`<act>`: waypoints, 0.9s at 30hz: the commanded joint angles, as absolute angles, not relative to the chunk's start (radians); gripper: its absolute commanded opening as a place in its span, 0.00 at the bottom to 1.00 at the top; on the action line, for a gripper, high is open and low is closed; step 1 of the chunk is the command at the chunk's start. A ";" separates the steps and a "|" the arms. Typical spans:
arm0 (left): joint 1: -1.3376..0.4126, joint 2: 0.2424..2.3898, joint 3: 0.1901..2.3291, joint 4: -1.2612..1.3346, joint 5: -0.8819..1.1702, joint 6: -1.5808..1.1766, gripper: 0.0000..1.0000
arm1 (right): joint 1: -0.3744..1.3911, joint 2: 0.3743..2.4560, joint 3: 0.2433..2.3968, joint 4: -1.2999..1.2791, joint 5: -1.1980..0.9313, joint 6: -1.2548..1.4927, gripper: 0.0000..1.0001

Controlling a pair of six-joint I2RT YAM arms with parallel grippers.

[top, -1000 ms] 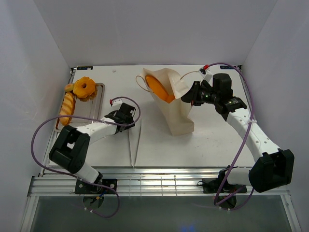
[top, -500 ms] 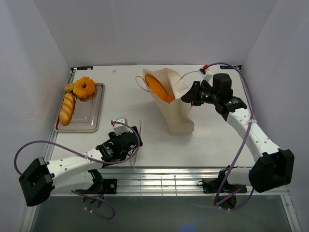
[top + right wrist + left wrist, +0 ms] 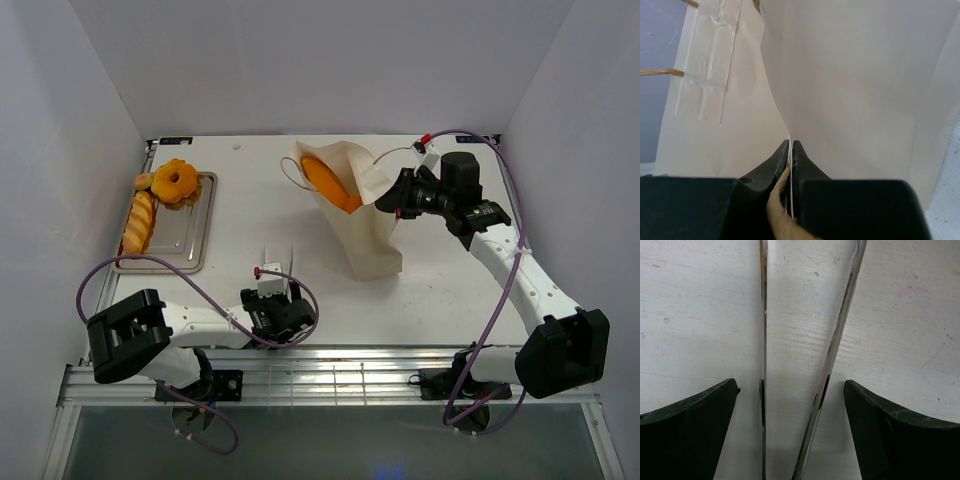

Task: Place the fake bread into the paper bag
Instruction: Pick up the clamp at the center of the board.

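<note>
Bright, even light, soft shadows (wrist views' near edges blurred).

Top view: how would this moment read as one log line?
left gripper open around tongs | right gripper shut on paper bag | orange item in bag | doughnut on tray

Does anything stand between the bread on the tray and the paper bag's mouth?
Nothing visible does. The fake bread on the tray and the paper bag have only bare table between them; the right gripper pinches its other side.
</note>
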State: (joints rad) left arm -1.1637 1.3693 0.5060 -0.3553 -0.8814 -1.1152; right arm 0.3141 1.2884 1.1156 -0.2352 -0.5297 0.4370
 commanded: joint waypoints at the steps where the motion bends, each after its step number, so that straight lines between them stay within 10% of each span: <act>1: -1.167 1.371 0.488 -0.364 -0.904 -1.215 0.98 | 0.316 1.270 1.100 -0.272 -0.523 0.408 0.08; 11: -1.167 1.356 0.377 -0.167 -0.922 -1.164 0.87 | 0.314 1.272 1.083 -0.255 -0.525 0.407 0.08; 27: -1.167 1.523 0.428 -0.225 -0.946 -1.303 0.32 | 0.316 1.273 1.103 -0.262 -0.517 0.402 0.08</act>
